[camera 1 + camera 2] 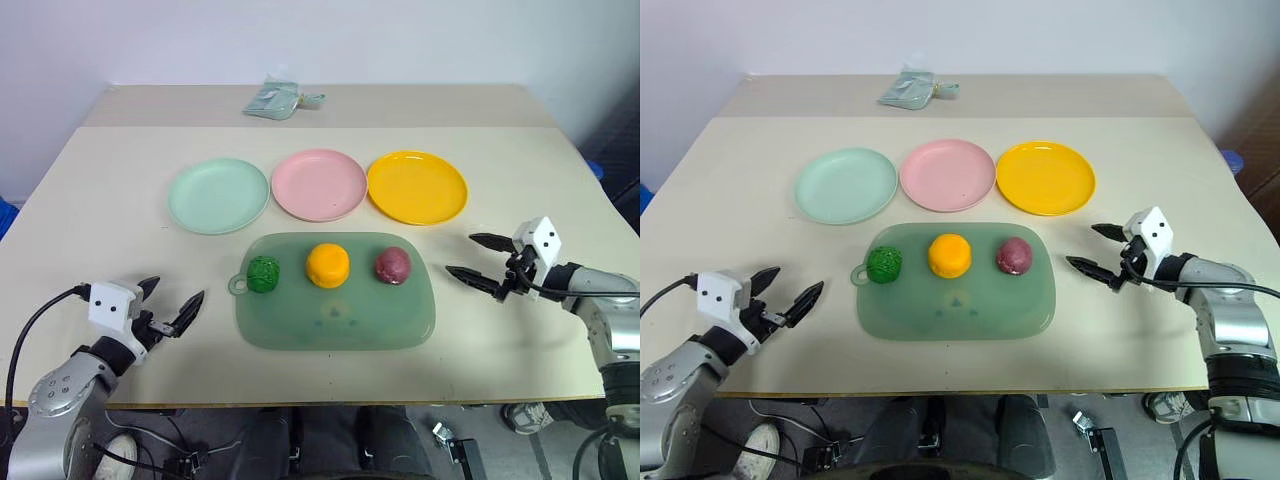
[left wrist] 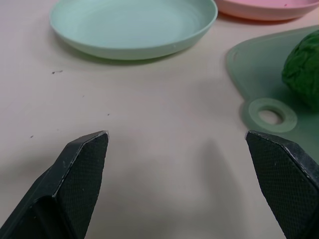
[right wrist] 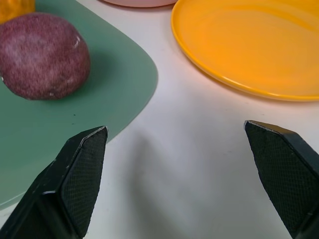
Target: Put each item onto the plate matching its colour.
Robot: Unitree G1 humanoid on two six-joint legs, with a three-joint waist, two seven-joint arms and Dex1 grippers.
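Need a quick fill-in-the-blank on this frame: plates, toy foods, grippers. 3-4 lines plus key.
1. The pink plate lies between the mint green plate and the ____ plate.
2. The three toy foods all sit on the dull-green ____.
3. The orange ball sits between the bumpy green ball and the ____ lump.
4. The left gripper and right gripper are both ____ and hold nothing.

Missing words: yellow-orange; board; maroon; open

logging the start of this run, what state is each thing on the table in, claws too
left claw: open, empty, above the table
right claw: open, empty
green ball: on the board, not yet moved
orange ball: on the board
maroon lump: on the board
mint plate: empty
pink plate: empty
yellow-orange plate: empty
pale green packet: lying at the far edge
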